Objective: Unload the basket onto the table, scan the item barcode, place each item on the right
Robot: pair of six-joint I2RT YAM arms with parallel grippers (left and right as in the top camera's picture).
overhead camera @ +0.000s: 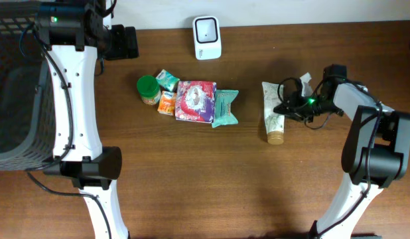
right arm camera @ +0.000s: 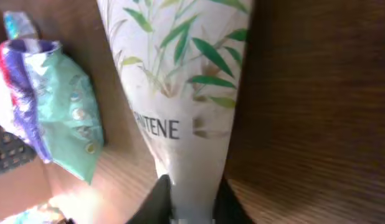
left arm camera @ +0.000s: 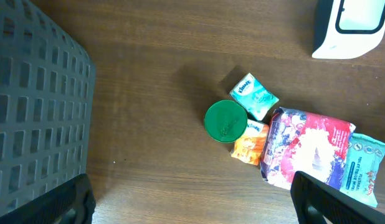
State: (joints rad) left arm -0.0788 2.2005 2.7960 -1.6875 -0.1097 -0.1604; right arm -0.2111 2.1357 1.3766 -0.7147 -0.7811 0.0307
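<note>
The item is a white Pantene tube (overhead camera: 273, 113) with green leaf print and a tan cap, lying right of the table's centre. My right gripper (overhead camera: 284, 108) reaches it from the right and is shut on it. In the right wrist view the tube (right arm camera: 180, 81) runs up from between the dark fingers (right arm camera: 156, 202), and the right gripper (right arm camera: 191, 204) pinches its near part. The white barcode scanner (overhead camera: 207, 37) stands at the back centre, also in the left wrist view's top right corner as the scanner (left arm camera: 351, 28). My left gripper (left arm camera: 192, 208) hangs open over bare wood at the back left.
A cluster lies left of centre: a green-lidded jar (overhead camera: 148, 89), a Kleenex pack (overhead camera: 168, 80), an orange packet (overhead camera: 167, 103), a pink-red package (overhead camera: 196, 101) and a teal wipes pack (overhead camera: 225, 107). A dark mesh basket (overhead camera: 12, 99) fills the left edge.
</note>
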